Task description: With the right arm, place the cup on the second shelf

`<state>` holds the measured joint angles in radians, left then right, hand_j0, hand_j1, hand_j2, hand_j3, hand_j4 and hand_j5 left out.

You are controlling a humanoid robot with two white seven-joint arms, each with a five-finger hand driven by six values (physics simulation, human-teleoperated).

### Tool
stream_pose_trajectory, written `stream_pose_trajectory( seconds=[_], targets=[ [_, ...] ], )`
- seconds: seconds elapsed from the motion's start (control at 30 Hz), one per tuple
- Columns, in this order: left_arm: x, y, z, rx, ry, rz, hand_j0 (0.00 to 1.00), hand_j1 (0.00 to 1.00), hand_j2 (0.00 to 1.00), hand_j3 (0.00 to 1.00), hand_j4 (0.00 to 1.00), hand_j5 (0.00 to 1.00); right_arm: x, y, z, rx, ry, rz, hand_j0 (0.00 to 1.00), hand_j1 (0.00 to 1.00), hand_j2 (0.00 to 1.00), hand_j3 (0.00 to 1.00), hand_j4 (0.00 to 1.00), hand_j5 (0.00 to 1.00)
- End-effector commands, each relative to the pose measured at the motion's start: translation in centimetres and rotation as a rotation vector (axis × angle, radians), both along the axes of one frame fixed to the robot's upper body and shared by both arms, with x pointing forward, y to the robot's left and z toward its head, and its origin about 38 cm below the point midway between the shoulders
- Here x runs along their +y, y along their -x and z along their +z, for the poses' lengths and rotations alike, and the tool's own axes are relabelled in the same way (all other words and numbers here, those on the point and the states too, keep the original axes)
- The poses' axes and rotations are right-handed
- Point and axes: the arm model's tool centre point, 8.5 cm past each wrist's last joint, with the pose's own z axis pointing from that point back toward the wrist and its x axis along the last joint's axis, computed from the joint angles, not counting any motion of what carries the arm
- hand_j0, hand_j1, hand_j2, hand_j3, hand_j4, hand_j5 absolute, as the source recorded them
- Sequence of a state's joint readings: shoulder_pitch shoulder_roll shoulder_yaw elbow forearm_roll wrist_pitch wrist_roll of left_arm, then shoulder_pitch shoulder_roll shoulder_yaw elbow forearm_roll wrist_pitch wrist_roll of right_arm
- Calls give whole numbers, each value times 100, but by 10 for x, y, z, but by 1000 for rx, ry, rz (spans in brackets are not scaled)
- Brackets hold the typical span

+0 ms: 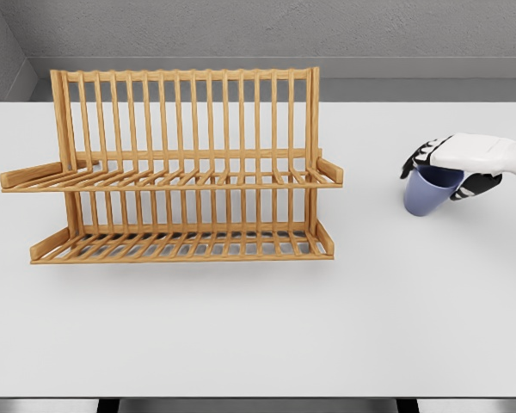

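One blue cup [428, 193], tilted with its mouth upward, gripped by the right hand [451, 168].

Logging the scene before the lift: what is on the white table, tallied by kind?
Two-tier wooden slatted dish rack: 1
Blue-purple cup, tilted, grasped at its rim by the right hand: 1
Total: 2 things on the white table. The left arm is out of view.

White bench [241, 335], grey wall [267, 30] behind.
The wall runs along the bench's far edge, a paler band at its foot, under soft even light.
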<state>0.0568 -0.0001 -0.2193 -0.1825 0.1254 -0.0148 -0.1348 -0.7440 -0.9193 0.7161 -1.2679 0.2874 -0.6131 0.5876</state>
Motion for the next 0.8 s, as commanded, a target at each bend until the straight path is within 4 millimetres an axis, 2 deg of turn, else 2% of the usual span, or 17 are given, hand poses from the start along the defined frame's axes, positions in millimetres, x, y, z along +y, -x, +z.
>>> stream_pose_trajectory(
  seconds=[0.0, 0.5, 0.77],
  targets=[
    [0, 0, 0, -1, 0, 0, 100, 100, 100, 100, 100, 100, 0, -1, 3, -6, -5, -2, 66, 66, 66, 66, 66, 66],
    [0, 0, 0, -1, 0, 0, 100, 100, 100, 100, 100, 100, 5, -7, 27, -61, -9, 12, 65, 65, 65, 65, 65, 65],
    [0, 0, 0, 1, 0, 0, 100, 100, 100, 100, 100, 100, -2, -14, 66, -146, -31, -9, 64, 64, 64, 64, 64, 64]
  ],
)
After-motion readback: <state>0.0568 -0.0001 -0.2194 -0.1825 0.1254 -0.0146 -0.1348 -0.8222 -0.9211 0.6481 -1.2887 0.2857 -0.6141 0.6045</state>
